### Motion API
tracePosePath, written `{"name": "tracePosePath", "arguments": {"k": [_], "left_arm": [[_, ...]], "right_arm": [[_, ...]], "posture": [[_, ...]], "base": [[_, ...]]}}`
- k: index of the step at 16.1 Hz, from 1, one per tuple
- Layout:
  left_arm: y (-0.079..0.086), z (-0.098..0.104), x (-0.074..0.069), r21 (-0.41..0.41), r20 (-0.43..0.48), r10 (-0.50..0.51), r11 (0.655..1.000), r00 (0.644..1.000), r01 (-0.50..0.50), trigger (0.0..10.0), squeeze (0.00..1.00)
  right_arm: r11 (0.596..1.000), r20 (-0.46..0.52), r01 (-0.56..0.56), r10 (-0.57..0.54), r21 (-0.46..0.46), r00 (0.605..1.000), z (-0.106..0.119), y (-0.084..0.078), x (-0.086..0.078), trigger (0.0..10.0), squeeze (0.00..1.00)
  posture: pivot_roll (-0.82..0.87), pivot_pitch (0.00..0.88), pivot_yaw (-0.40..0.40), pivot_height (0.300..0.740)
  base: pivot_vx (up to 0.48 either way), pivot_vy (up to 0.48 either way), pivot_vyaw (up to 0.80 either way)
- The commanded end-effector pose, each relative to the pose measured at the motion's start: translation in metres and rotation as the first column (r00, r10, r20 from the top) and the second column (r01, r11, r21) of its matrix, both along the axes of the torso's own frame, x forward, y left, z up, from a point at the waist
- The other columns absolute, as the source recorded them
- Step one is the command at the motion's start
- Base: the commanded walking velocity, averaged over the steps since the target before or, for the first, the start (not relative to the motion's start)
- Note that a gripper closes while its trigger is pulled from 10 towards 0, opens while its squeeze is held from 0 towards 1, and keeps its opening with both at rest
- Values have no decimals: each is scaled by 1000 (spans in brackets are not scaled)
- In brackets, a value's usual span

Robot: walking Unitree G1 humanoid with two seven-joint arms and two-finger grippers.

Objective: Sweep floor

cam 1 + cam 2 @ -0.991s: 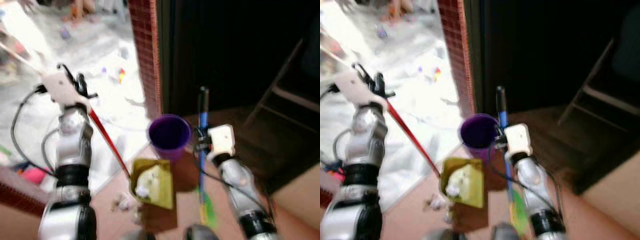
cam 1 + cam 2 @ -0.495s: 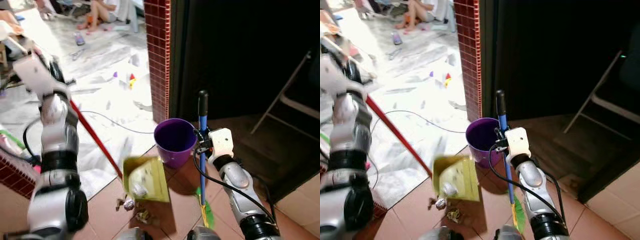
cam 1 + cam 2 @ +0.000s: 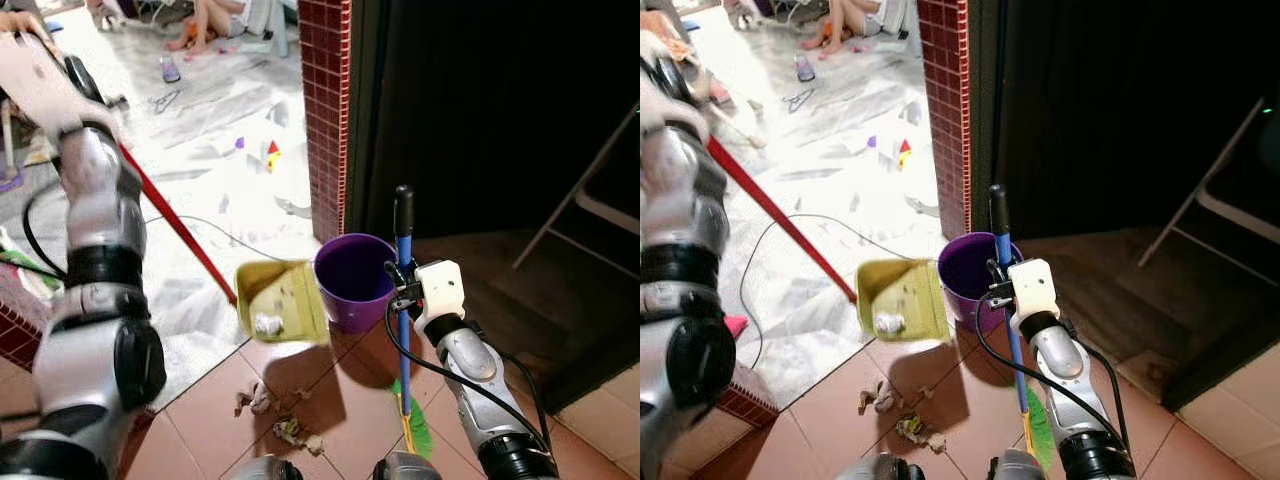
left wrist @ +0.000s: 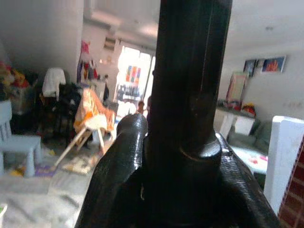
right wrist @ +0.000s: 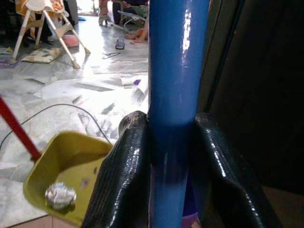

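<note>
A yellow dustpan (image 3: 278, 300) on a long red handle (image 3: 165, 215) hangs above the tiled floor, its edge next to the rim of a purple bin (image 3: 355, 280). A crumpled foil ball (image 3: 266, 323) lies in the pan. My left gripper (image 3: 78, 82) is raised high at the left, shut on the handle's black top end (image 4: 190, 95). My right gripper (image 3: 402, 287) is shut on the blue broom pole (image 5: 173, 71), held upright just right of the bin. The broom's green bristles (image 3: 417, 428) rest on the floor. Scraps of litter (image 3: 258, 398) lie on the tiles below the pan.
A red brick pillar (image 3: 328, 110) stands behind the bin, with a dark room to its right holding a folding chair (image 3: 585, 205). A cable (image 3: 190, 222) runs over the pale floor at left. A person (image 3: 215, 15) sits on that floor far back.
My left arm has lifted the dustpan off the floor, beside the bin. The right gripper and broom have moved a little sideways. The camera has shifted slightly.
</note>
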State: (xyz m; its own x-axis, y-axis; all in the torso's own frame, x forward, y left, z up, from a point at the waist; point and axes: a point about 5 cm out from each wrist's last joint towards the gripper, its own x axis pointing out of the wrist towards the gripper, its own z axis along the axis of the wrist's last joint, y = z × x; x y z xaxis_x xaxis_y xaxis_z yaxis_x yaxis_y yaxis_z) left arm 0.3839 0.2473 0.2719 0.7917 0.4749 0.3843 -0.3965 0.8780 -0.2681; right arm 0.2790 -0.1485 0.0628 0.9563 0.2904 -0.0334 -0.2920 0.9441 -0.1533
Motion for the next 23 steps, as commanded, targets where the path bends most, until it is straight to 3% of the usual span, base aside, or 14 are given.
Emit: {"name": "tracePosePath", "arguments": {"k": [1, 6, 9, 11, 14, 17, 23], "left_arm": [[6, 31, -3, -19, 122, 32, 999, 992, -30, 10000, 0], [-12, 48, 8, -63, 157, -8, 998, 988, 18, 10000, 0], [-30, 46, 17, -77, 124, -26, 996, 992, 36, 10000, 0], [-53, 44, 23, -59, 114, -107, 992, 988, 114, 10000, 0], [-69, 43, 26, -49, 124, -170, 983, 978, 177, 10000, 0], [-70, 44, 26, -56, 132, -173, 982, 976, 182, 10000, 0], [-64, 46, 26, -82, 146, -147, 984, 978, 160, 10000, 0]], "right_arm": [[1000, 41, -1, 0, 9, 999, 10, 3, 5, 10000, 0], [1000, 43, -1, 0, 17, 999, 9, 7, 3, 10000, 0], [999, 47, 29, -30, 29, 998, 9, 4, -2, 10000, 0], [997, 42, 51, -53, 50, 998, 8, 1, -8, 10000, 0], [996, 44, 69, -71, 52, 997, 8, -4, -13, 10000, 0], [996, 45, 68, -70, 53, 997, 9, -3, -14, 10000, 0], [997, 44, 53, -55, 47, 997, 11, -3, -12, 10000, 0]], "posture": [[-166, 0, 124, 740], [-181, 0, 141, 740], [-206, 0, 165, 740], [-230, 0, 189, 740], [-240, 0, 197, 740], [-237, 0, 193, 740], [-237, 0, 180, 740]], "base": [[0, 0, 0], [0, 0, 0], [0, 0, 0], [0, 0, 0], [0, 0, -533], [251, 0, -663], [326, 0, 0]]}}
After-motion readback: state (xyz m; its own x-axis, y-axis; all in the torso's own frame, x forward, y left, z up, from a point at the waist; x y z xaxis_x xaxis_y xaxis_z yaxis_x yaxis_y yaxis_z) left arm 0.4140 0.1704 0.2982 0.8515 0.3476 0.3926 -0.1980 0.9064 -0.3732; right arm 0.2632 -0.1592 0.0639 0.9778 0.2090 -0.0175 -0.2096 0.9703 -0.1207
